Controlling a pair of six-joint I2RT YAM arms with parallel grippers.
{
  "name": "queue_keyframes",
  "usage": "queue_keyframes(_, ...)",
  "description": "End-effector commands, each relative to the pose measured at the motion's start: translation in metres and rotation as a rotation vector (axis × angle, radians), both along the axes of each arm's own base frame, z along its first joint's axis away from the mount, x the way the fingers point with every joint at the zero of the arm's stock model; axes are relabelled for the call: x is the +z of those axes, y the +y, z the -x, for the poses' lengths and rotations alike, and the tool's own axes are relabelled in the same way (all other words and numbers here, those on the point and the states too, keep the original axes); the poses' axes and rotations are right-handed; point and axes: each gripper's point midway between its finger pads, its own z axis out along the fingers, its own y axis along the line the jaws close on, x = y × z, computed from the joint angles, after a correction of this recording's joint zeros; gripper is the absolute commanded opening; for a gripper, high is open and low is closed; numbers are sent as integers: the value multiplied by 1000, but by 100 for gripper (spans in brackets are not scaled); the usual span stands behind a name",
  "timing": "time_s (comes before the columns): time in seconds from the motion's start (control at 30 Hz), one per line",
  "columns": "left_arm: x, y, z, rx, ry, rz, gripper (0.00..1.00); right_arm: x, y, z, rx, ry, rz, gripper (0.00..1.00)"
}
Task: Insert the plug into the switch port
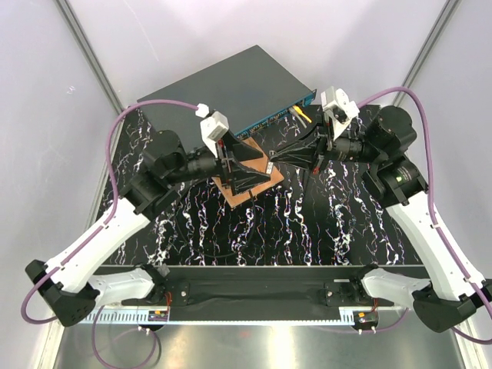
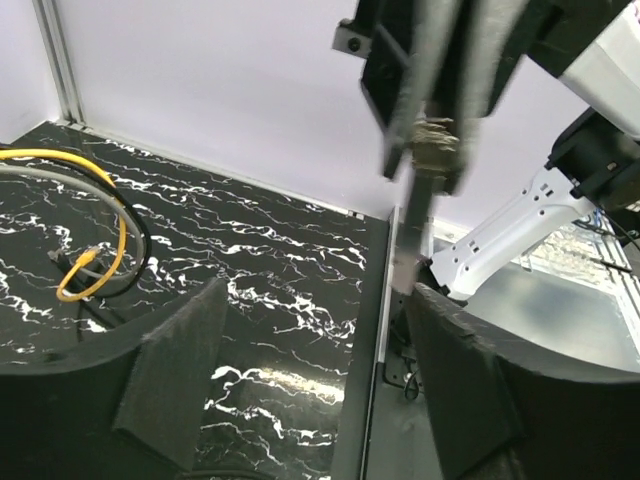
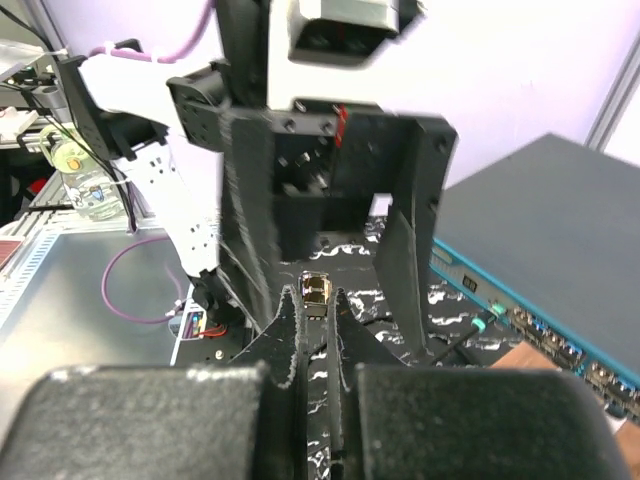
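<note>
The switch (image 1: 231,81), a flat dark grey box with a teal front face (image 1: 277,115), lies at the back of the table. It also shows in the right wrist view (image 3: 560,220), with its row of ports (image 3: 545,335). My right gripper (image 3: 318,305) is shut on a small metallic plug (image 3: 317,290) and points left, in front of the switch's face. In the top view the right gripper (image 1: 272,157) meets my left gripper (image 1: 264,165), which is open with its fingers either side of the plug. In the left wrist view the open left gripper (image 2: 320,380) faces the plug (image 2: 435,140).
A copper-brown square board (image 1: 250,194) lies under the left gripper. A yellow cable (image 1: 302,115) and dark cables (image 2: 95,260) lie near the switch's right end. A black rail (image 1: 254,277) runs along the table's near edge.
</note>
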Motion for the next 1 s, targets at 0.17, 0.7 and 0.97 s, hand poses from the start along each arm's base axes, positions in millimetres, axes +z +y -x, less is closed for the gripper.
queue_keyframes(0.17,59,-8,5,-11,-133,143,62,15,3,10,16,-57,-60,0)
queue_keyframes(0.7,51,-12,10,-42,-137,115,0,18,1,-2,-64,-25,-78,29)
queue_keyframes(0.97,24,33,-36,272,-389,-221,0,-1,-17,-12,-230,150,111,77)
